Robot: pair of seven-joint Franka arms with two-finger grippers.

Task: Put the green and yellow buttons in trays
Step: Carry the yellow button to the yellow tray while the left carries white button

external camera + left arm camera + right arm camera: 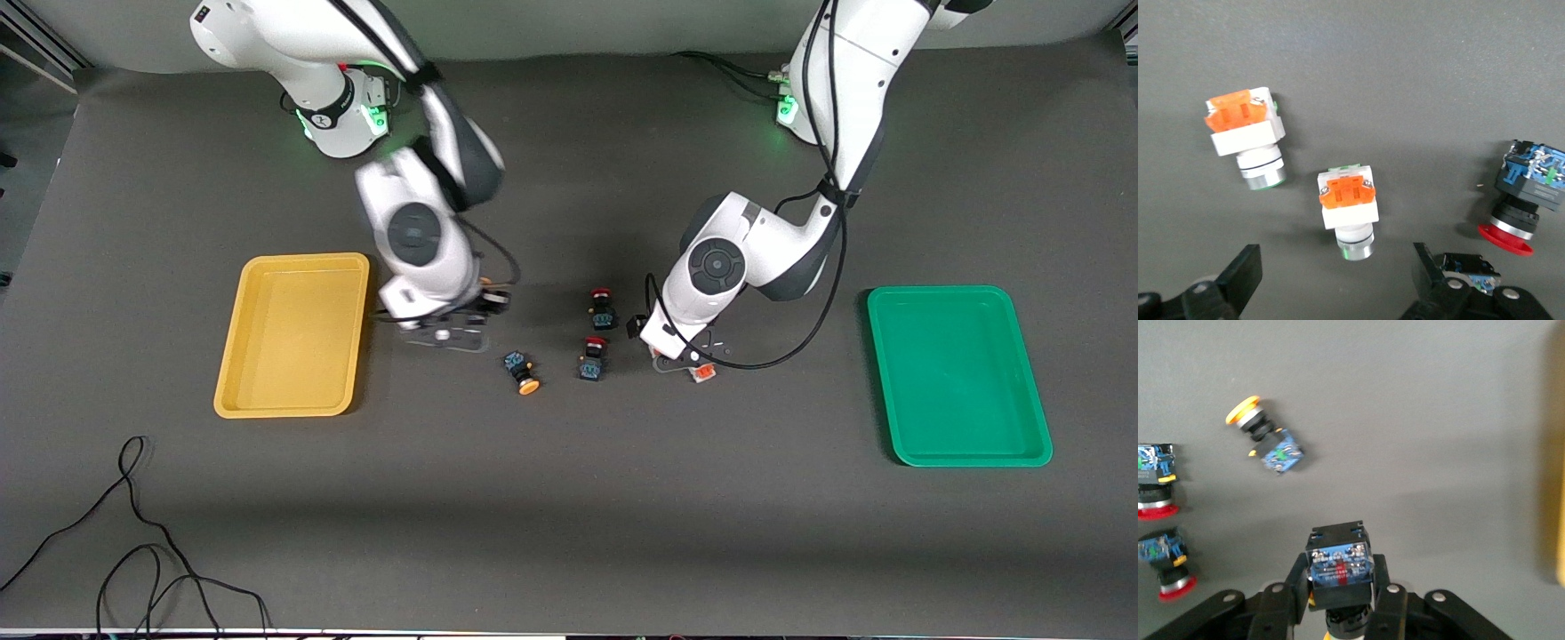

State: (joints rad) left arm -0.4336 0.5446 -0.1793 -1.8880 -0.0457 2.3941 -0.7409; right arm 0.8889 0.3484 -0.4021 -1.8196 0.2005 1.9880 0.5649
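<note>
Right wrist view — right hand [1338, 603] clamping black-bodied button [1339, 570], left hand [1338, 287] spread wide

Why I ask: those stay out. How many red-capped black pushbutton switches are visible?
2. One red-capped black switch lies between the arms; the second red-capped switch beside it, nearer the front camera. Others may hide under arms.

We see one yellow-capped black switch [521, 372] lying on its side on the table between the shallow yellow plastic tray [294, 335] and the shallow green plastic tray [958, 375]; another [1338, 570] sits clamped in the right claw [1338, 600]. Two white-bodied orange-patched switches [1248, 137] [1348, 210] lie apart, silvery tops alike.
</note>
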